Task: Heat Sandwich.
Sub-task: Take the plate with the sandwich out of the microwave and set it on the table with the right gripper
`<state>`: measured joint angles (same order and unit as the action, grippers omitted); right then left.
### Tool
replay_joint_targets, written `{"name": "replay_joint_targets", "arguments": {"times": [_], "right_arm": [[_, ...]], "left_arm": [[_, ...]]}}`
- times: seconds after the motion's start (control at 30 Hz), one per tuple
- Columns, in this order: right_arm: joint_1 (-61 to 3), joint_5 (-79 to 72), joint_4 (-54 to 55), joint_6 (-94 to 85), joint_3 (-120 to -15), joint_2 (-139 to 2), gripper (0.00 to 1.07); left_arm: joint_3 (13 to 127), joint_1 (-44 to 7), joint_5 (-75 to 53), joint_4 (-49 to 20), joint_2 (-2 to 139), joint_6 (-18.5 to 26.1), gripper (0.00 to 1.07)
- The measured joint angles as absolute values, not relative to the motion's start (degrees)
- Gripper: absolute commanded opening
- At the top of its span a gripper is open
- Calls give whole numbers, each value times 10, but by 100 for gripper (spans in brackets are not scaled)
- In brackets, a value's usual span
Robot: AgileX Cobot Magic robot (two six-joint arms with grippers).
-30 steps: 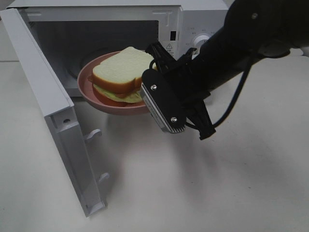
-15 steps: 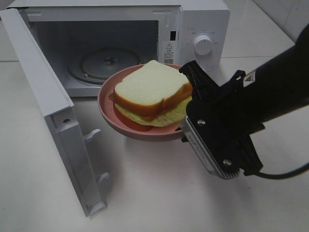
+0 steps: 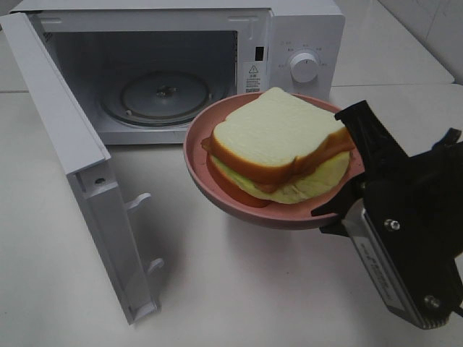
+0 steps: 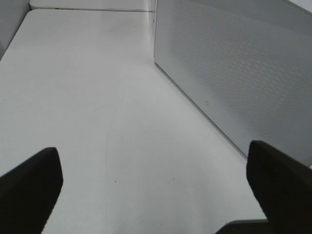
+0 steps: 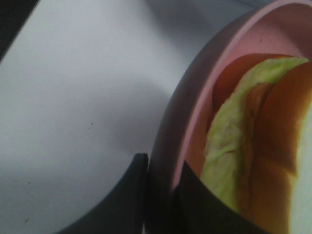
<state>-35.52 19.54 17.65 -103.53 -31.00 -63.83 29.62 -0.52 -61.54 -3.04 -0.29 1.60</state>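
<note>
The right gripper [image 3: 347, 195], clamped on the round pink plate's [image 3: 217, 189] rim, holds the white-bread sandwich [image 3: 278, 144] outside the open white microwave [image 3: 289, 29], so judging by this, heating seems not yet started or already finished.

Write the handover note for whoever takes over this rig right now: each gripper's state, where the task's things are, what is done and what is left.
Right gripper: shut on the rim of the pink plate, holding it in the air in front of the microwave.
Left gripper: open, empty, beside the open microwave door.
Sandwich: on the plate, outside the oven.
Done: door open, plate gripped.
Left: whether heating has happened cannot be told; turntable is bare.
</note>
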Motion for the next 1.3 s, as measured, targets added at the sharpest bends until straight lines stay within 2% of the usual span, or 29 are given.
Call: {"name": "replay_joint_targets", "arguments": {"times": [0.7,1.3], "right_arm": [[-355,258,3,-834,-239,-492,0],[-355,314,-235,-463,-238,-492,0]], "left_arm": [[296,-5,-615,-30,-3,16,97],[296,-5,-615,-30,-3,16,97]]}}
